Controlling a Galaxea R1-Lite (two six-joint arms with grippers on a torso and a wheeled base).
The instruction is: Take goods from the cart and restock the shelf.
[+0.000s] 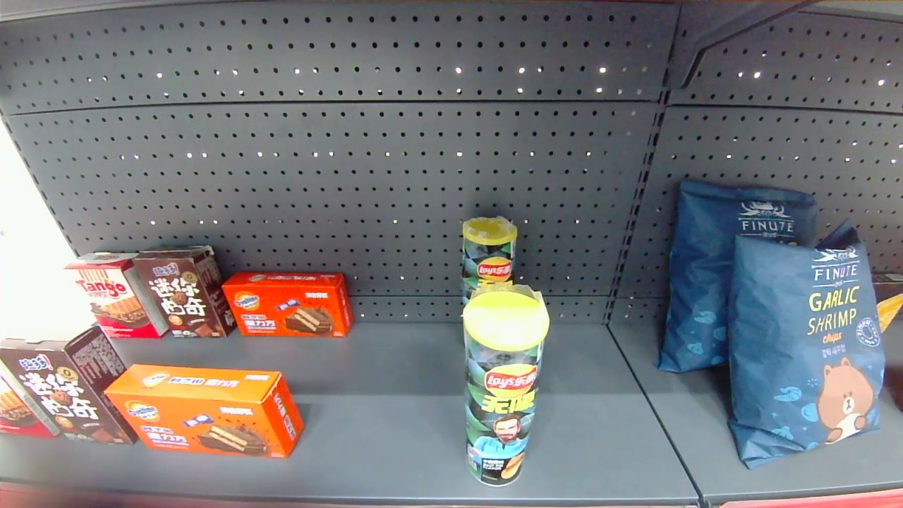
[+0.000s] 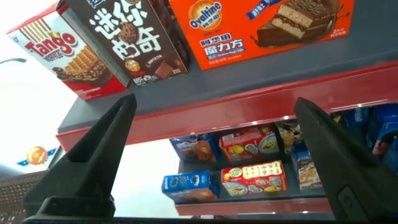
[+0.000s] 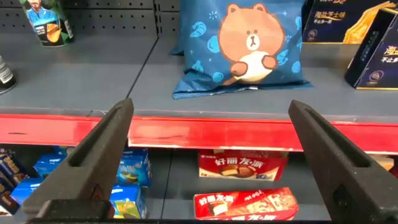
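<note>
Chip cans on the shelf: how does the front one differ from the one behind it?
The front can stands out toward the front edge of the shelf; the rear can stands back by the pegboard panel. The front can shows from lid to base, while the rear can's lower part is hidden behind the front can's lid. Shared: both are upright, with yellow lids and the same green print.

On the shelf, the rear can stands at twelve o'clock of the front can. Boxes in two rows lie toward nine o'clock; two bags stand toward three o'clock, one behind the other.
</note>
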